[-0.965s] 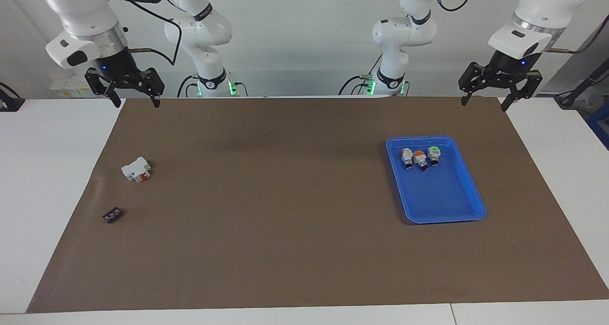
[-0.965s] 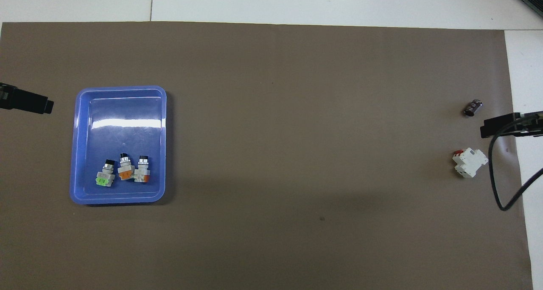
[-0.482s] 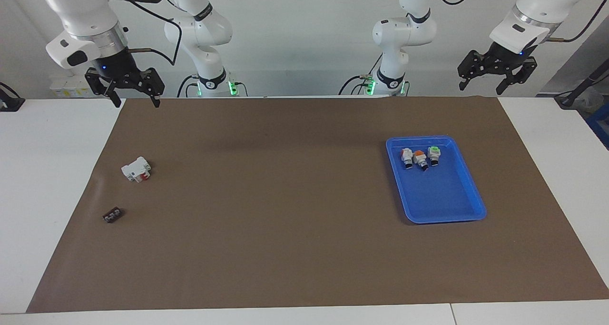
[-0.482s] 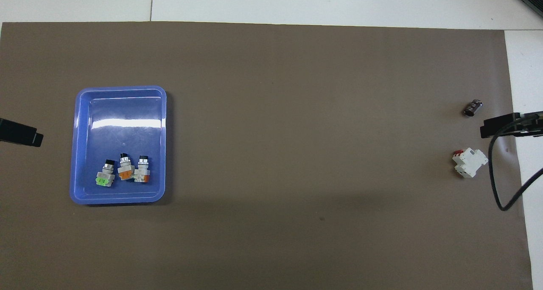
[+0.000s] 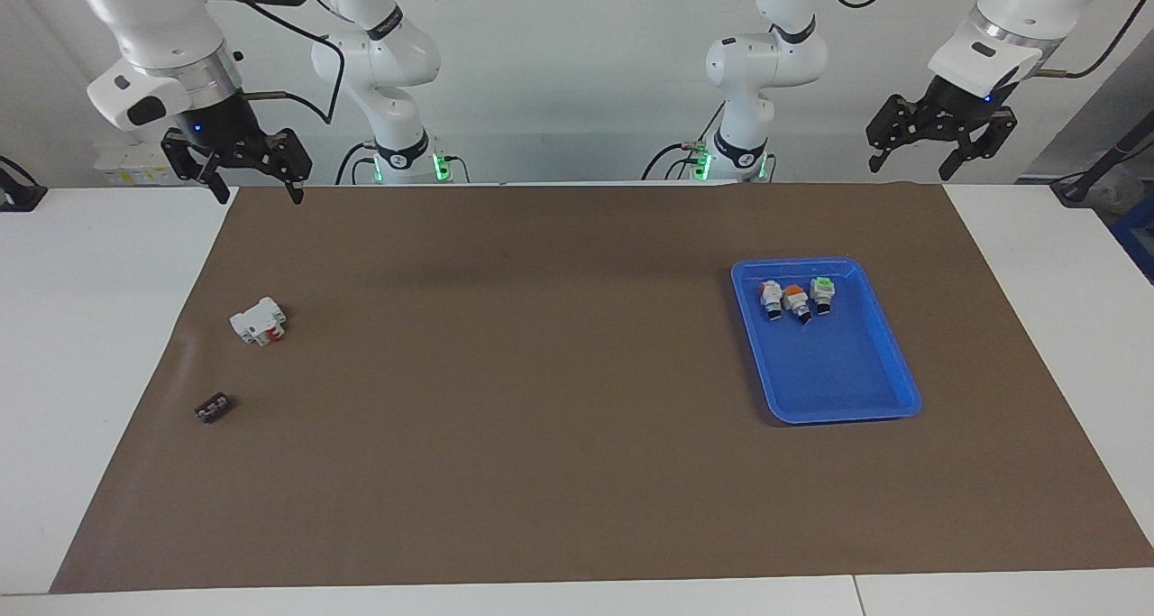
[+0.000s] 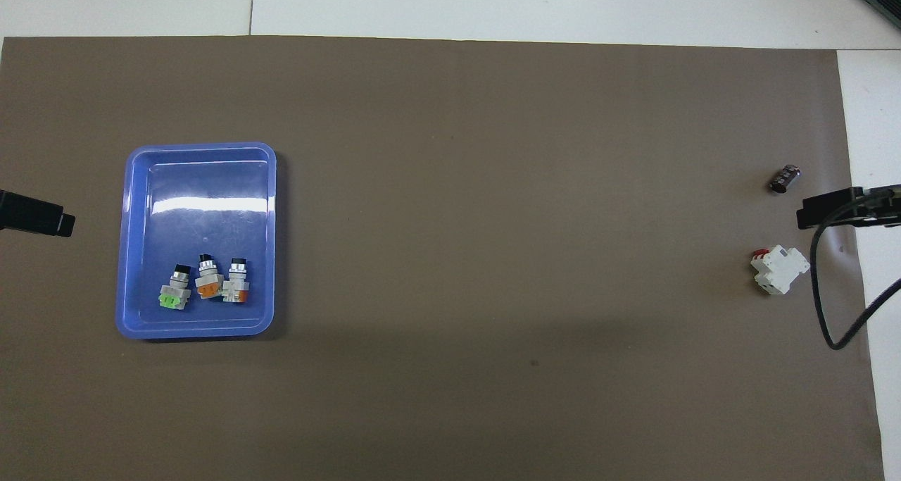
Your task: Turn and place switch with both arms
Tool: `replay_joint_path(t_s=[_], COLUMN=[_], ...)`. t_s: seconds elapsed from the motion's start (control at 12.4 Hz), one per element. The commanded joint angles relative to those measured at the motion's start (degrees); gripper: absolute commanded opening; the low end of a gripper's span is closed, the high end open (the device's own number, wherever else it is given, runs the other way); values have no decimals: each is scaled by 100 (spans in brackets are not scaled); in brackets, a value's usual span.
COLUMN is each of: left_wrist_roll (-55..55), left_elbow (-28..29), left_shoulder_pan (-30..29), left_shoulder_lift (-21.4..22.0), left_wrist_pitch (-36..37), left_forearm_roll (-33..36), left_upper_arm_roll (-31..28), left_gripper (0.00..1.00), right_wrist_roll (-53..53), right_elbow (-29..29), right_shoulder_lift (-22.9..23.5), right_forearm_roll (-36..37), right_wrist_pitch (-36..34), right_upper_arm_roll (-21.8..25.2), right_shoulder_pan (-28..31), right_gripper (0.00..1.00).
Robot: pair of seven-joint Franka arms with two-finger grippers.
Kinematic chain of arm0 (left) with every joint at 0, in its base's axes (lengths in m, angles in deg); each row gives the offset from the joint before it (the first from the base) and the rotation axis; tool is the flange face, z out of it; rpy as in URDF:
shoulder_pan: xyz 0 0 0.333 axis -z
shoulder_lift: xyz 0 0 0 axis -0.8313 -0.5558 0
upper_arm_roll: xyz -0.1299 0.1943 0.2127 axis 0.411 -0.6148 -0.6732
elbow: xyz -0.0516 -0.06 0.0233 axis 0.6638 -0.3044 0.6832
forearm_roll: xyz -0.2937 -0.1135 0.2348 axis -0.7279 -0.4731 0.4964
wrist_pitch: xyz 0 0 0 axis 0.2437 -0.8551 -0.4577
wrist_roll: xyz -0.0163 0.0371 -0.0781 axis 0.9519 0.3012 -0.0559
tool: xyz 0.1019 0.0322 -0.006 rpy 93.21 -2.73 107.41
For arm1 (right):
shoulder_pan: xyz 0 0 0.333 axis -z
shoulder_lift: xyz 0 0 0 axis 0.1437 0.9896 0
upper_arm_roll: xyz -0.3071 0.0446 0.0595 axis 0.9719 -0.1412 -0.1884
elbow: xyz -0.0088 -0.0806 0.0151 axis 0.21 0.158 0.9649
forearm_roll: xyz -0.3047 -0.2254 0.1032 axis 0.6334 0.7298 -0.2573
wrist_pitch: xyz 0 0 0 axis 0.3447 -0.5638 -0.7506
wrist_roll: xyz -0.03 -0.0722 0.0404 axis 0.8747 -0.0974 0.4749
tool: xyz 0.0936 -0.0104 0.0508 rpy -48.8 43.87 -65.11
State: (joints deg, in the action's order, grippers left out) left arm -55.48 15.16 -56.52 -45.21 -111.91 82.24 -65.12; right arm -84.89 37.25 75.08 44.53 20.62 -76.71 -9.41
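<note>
Three switches lie side by side in a blue tray (image 5: 847, 412), at the tray's end nearer to the robots. One shows a green face (image 5: 821, 292) and two show orange (image 5: 796, 299) (image 5: 771, 297). In the overhead view they are the green one (image 6: 174, 291) and the orange ones (image 6: 208, 282) (image 6: 236, 286), black ends pointing away from the robots. My left gripper (image 5: 909, 170) hangs open and empty in the air over the table's edge at the left arm's end. My right gripper (image 5: 259, 197) hangs open and empty over the mat's side edge at the right arm's end.
A white block with red parts (image 5: 259, 320) (image 6: 778, 270) and a small black piece (image 5: 213, 408) (image 6: 784, 179) lie on the brown mat (image 5: 541, 372) toward the right arm's end. A black cable (image 6: 820, 305) hangs by the right gripper. White table surrounds the mat.
My left gripper has drawn back toward the robots' edge of the table, still open. The right arm and the switches have not moved.
</note>
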Motion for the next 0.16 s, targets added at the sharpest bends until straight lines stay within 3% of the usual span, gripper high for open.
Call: replay_joint_path(t_s=[0.0,0.08], left_wrist_roll=[-83,-83], left_elbow=[29,29], left_shoulder_pan=[-33,-24], left_shoulder_lift=[24,24], left_wrist_pitch=[-60,-60], left_forearm_roll=[-62,-62], left_upper_arm_roll=[43,43], left_gripper=[100,100], right_wrist_roll=[93,93], right_elbow=[154,154], right_shoulder_lift=[-139,-139], right_forearm_roll=[-110,-110], right_wrist_pitch=[34,34], right_upper_arm_roll=[-16,-8], right_shoulder_pan=[18,18], right_gripper=[100,100])
